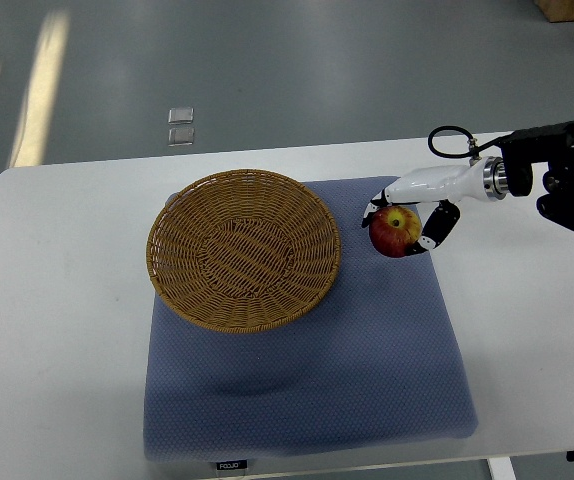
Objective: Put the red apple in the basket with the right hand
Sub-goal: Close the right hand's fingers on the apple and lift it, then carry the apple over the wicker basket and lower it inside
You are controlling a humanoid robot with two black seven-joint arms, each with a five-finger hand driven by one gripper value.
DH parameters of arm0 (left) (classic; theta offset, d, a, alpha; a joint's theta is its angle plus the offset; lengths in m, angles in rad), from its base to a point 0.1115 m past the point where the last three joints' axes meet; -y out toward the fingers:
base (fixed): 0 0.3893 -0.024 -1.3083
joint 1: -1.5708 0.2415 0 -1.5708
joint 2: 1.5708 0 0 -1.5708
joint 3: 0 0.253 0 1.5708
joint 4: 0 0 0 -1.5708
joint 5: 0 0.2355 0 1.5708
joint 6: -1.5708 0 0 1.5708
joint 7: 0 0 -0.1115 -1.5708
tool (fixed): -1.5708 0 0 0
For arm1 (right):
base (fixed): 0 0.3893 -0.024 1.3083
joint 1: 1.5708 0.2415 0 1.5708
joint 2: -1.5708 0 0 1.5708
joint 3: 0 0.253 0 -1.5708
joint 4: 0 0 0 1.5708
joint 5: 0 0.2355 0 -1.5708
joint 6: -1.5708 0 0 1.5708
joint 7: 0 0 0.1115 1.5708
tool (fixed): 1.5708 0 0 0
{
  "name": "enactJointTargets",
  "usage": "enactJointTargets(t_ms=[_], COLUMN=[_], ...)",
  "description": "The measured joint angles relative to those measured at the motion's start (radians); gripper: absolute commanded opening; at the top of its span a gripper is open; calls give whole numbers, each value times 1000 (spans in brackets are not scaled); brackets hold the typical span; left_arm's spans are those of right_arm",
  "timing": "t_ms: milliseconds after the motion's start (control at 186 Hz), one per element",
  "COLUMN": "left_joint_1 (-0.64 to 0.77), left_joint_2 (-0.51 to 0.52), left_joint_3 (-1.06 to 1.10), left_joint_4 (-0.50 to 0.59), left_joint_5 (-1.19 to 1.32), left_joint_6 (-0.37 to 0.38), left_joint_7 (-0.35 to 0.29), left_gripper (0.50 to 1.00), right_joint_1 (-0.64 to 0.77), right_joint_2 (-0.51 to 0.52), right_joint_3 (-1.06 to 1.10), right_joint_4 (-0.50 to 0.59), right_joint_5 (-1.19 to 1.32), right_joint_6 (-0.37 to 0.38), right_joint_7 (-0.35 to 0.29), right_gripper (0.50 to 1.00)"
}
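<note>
A red apple (pixel 393 231) with a yellow patch is held in my right hand (pixel 404 213), whose white and black fingers are curled around it. The hand and apple hang just right of the round woven basket (pixel 243 249), over the blue mat. The basket is empty and sits on the mat's far left part. The right arm (pixel 527 172) comes in from the right edge. The left hand does not show.
A blue padded mat (pixel 367 370) covers the middle of the white table (pixel 57 330). Two small pale squares (pixel 180 125) lie on the grey floor beyond the table's far edge.
</note>
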Motion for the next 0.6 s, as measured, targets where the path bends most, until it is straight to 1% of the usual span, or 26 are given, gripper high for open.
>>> enactJointTargets(t_ms=[306, 484, 602], left_joint_1=[0, 0, 0], left_joint_2=[0, 0, 0], left_joint_3=[0, 0, 0], left_joint_4=[0, 0, 0], left_joint_5=[0, 0, 0], left_joint_6=[0, 0, 0], left_joint_7=[0, 0, 0], left_gripper=[1000, 1000, 1000], right_joint_1=[107, 140, 144], right_joint_2=[-3, 64, 137], right_joint_3=[5, 75, 87], right_joint_4=[-6, -3, -4], right_joint_5=[13, 19, 17], right_joint_6=[-9, -53, -74], right_joint_7=[0, -3, -5], right_gripper=[703, 707, 713])
